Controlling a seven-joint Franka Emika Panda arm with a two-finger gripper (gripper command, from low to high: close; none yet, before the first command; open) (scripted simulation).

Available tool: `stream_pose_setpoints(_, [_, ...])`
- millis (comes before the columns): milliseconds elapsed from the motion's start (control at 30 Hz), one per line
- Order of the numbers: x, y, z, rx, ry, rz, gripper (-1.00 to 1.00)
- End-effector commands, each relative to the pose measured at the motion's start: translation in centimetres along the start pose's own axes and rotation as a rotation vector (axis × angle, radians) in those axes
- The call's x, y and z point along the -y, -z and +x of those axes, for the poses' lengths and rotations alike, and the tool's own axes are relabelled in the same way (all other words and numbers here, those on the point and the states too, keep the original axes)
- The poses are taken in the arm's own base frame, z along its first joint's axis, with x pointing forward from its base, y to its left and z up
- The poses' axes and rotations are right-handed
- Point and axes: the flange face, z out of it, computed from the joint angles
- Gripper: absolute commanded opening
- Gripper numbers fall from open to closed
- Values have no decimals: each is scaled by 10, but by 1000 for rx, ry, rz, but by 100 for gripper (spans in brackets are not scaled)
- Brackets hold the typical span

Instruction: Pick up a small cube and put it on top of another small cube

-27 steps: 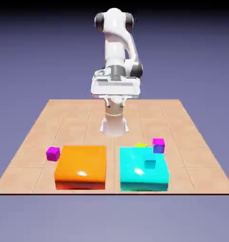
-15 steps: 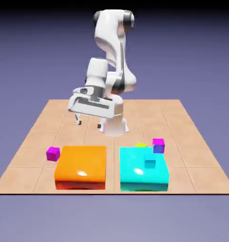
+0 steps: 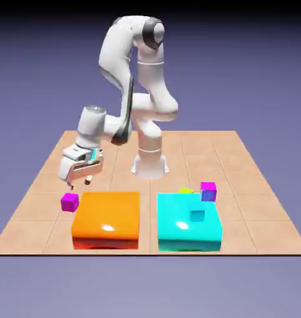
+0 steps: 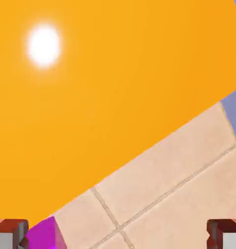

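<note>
Gripper [image 3: 79, 184] spread wide with nothing between the fingers, above the counter [image 3: 38, 230] and just behind the small all-magenta cube [image 3: 69, 202], itself resting beside the orange block [image 3: 107, 214] on the exterior view's left. Chief risk, as judged from the hand view: descent with poor centring, given the magenta cube at the bottom-left corner, partly behind one fingertip [image 4: 10, 234], rather than midway between the two; likely result, a finger landing on the cube's top or knocking it aside. Second risk: contact with the orange block, owing to the narrow space between block and cube. Third risk: a grip across corners instead of flat faces, from hand and cube out of line, with a twisted cube and an unsteady stack to follow. Exact height of the fingertips above the cube hard to judge from so small and oblique a showing. Compared with the earlier exterior view: hand carried from near the robot's base toward the exterior view's left, lowered, and turned, with fingertips now close to the magenta cube; orange block, cyan block [image 3: 177, 239], small cyan cube [image 3: 197, 212] and magenta-topped, blue-sided cube [image 3: 208, 192] all unchanged in place.
</note>
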Motion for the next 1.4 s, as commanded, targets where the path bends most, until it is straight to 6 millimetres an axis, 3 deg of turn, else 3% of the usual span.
stream_pose_setpoints(0, [0,-9,-7,23,52,10,0])
stream_pose_setpoints(133, [-5,-44,-49,116,229,68,0])
stream_pose_setpoints(200, [-5,-45,-50,118,234,70,0])
stream_pose_setpoints(467, [3,-114,-56,118,234,70,0])
stream_pose_setpoints(500, [3,-114,-56,118,234,70,-100])
stream_pose_setpoints(533, [3,-114,-56,118,234,70,-100])
stream_pose_setpoints(767, [-5,-52,-50,118,233,70,-100])
stream_pose_setpoints(833, [-5,-45,-50,118,234,70,-100])
stream_pose_setpoints(867, [-5,-36,-26,110,255,44,-100])
stream_pose_setpoints(1000, [-20,-11,5,133,71,34,-100])
stream_pose_setpoints(1200, [78,30,92,95,-47,99,-100])
stream_pose_setpoints(1367, [174,66,132,106,-123,151,-100])
